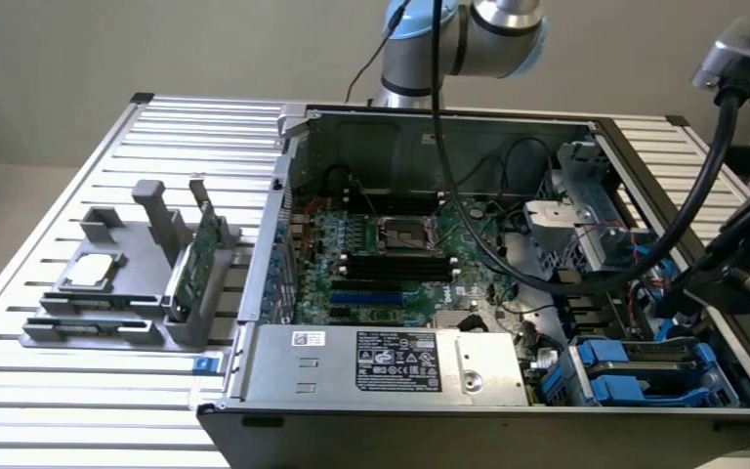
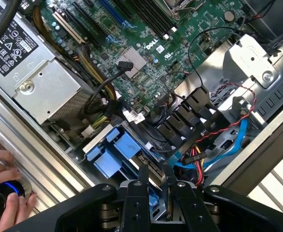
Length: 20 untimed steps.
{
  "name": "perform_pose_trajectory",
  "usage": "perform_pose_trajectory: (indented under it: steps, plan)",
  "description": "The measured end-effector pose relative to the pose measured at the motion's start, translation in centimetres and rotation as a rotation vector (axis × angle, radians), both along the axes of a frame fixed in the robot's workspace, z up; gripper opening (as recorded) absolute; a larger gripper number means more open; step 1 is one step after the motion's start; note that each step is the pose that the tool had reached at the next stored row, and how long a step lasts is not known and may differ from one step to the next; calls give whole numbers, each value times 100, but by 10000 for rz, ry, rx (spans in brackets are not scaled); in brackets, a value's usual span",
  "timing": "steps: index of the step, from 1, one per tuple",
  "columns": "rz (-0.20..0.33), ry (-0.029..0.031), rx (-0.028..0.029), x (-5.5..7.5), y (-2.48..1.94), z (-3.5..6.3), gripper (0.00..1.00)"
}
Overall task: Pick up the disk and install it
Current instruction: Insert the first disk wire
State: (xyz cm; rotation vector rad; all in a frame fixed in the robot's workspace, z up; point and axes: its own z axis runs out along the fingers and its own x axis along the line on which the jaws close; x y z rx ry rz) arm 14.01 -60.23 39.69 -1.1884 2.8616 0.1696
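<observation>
Hand: the hand point(image 2: 155, 170) hovers low over the near right corner of the computer case point(image 1: 414, 147); it cannot be told whether it is clenched or released.
Disk: the disk point(image 1: 639, 371) lies directly below the hand in the blue-railed bay, its long axis seemingly along the case's near wall.
Hidden: its labelled face is covered, and contact is unclear.
Worktop: the slatted worktop point(image 1: 75, 410) carries the case.
</observation>
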Motion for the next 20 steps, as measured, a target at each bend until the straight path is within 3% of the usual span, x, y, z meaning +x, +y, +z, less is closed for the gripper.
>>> perform_pose_trajectory:
  steps: [3, 13, 20]
  plan:
    - [-237, -8, 114, 5, 0, -3, 25]
    - [-1168, -29, 575, 11, 0, -16, 25]
    - [-1662, -69, 1017, 24, -1, -33, 25]
